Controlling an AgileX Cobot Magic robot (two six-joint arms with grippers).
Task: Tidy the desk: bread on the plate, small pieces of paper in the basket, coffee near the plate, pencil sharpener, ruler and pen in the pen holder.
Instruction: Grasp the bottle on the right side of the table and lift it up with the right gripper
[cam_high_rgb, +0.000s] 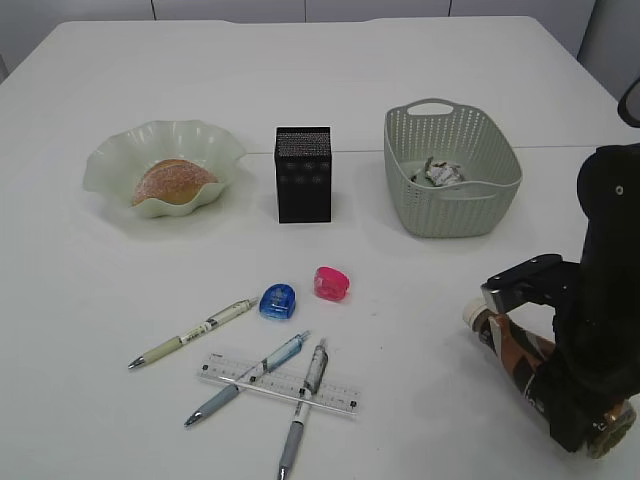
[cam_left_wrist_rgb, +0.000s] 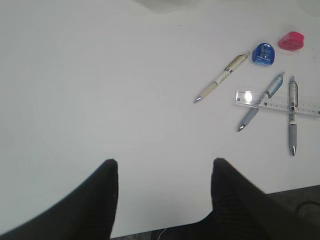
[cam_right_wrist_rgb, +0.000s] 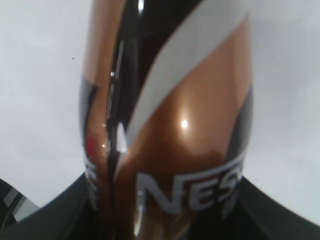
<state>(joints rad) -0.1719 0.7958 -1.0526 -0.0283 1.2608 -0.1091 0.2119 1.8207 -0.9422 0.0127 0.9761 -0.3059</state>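
Exterior view: right gripper (cam_high_rgb: 520, 330) grips coffee (cam_high_rgb: 510, 352)

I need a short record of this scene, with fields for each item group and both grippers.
bread: on the plate, bread
paper: crumpled piece inside the basket
pen holder: black box between plate and basket
sharpeners: blue and pink, on the table
pens: three; two lie across the ruler
right gripper: around the coffee bottle
left gripper: open, nothing between its fingers
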